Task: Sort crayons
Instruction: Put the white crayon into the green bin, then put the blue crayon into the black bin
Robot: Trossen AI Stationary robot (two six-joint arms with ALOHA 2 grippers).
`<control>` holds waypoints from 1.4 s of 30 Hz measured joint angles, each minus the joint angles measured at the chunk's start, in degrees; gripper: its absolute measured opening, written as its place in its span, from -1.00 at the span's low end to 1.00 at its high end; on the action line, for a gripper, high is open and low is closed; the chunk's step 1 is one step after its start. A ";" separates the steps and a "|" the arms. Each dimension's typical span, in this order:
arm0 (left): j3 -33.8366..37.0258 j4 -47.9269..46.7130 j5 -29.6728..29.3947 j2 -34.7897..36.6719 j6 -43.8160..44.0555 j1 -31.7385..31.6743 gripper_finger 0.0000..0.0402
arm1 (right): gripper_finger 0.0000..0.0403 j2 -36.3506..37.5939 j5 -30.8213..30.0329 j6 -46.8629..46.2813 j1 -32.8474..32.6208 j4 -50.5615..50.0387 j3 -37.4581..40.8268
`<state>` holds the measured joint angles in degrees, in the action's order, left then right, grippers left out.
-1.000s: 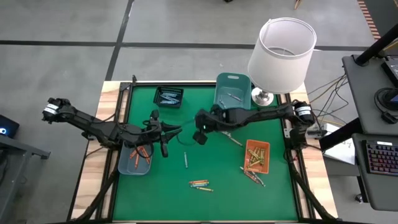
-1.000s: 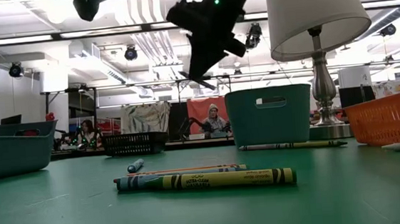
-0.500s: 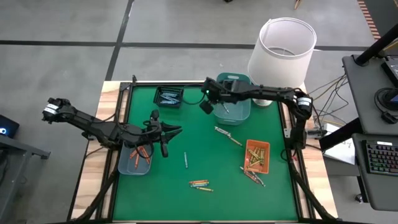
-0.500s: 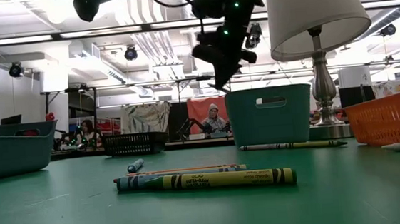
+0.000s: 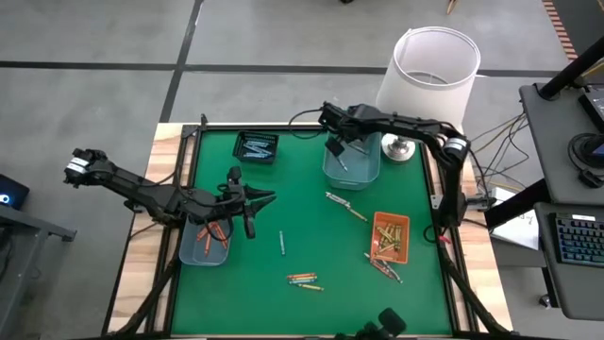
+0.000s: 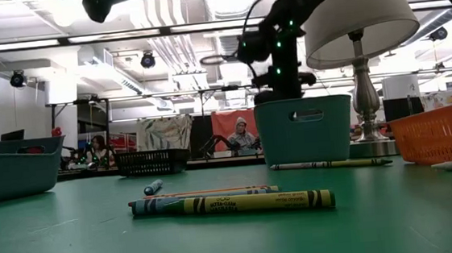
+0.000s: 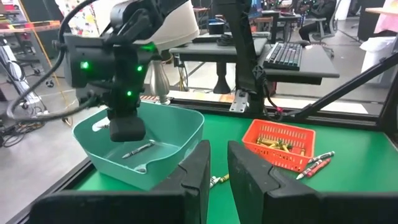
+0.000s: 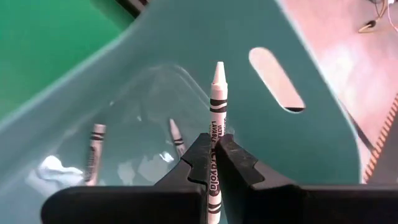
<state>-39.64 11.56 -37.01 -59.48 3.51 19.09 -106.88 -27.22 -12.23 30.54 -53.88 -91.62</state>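
Note:
My right gripper point(image 5: 336, 147) hangs over the teal bin point(image 5: 351, 162) at the table's far right, shut on a grey-white crayon point(image 8: 216, 118). Two more grey-white crayons point(image 8: 96, 152) lie on the bin's floor. My left gripper point(image 5: 268, 198) hovers over the table's left half beside a teal tray point(image 5: 202, 247) of orange and red crayons. Its fingers point(image 7: 202, 168) stand a little apart with nothing between them. Loose crayons lie flat on the green mat: one point(image 5: 281, 243) near the middle, several point(image 5: 304, 280) toward the near edge, two point(image 5: 346, 206) right of centre. My right gripper pinches the crayon's wrapped shaft point(image 8: 215, 129) between its two fingers. The crayon lies along the fingers, and its pointed tip point(image 8: 218, 70) sticks out past them. The fingers slant down into the bin from above. The crayon is lifted clear of the bin's floor.
An orange basket point(image 5: 390, 236) of yellowish crayons stands at the right, with more crayons point(image 5: 385, 269) lying beside it. A black basket point(image 5: 256, 147) sits at the far left. A lamp with a white shade point(image 5: 427, 80) stands just to the right of the teal bin.
My right gripper has swung from above the table's middle toward the far right, to above the teal bin, and has tipped further downward, staying shut on the crayon. My left arm has kept still.

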 joint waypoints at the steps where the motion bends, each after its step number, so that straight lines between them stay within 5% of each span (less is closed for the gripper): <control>1: 0.00 -0.22 -0.02 0.00 0.00 0.00 -0.81 | -0.94 -0.42 0.03 0.73 0.22 -0.01 0.05; 14: 0.00 -1.62 -0.04 0.00 0.00 0.00 -0.81 | -0.91 -1.98 0.72 4.33 0.22 0.19 0.07; 29: 0.00 -2.93 -0.04 0.00 0.04 0.00 -0.81 | -0.36 -1.49 0.71 3.81 -0.40 0.04 0.00; 42: 0.00 -3.09 0.04 0.00 2.24 0.00 -0.81 | -0.41 0.66 3.69 2.18 -8.28 -4.68 -4.99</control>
<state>-39.64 8.47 -36.97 -59.48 5.74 19.09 -106.22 -23.53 -10.04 22.26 -58.56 -96.61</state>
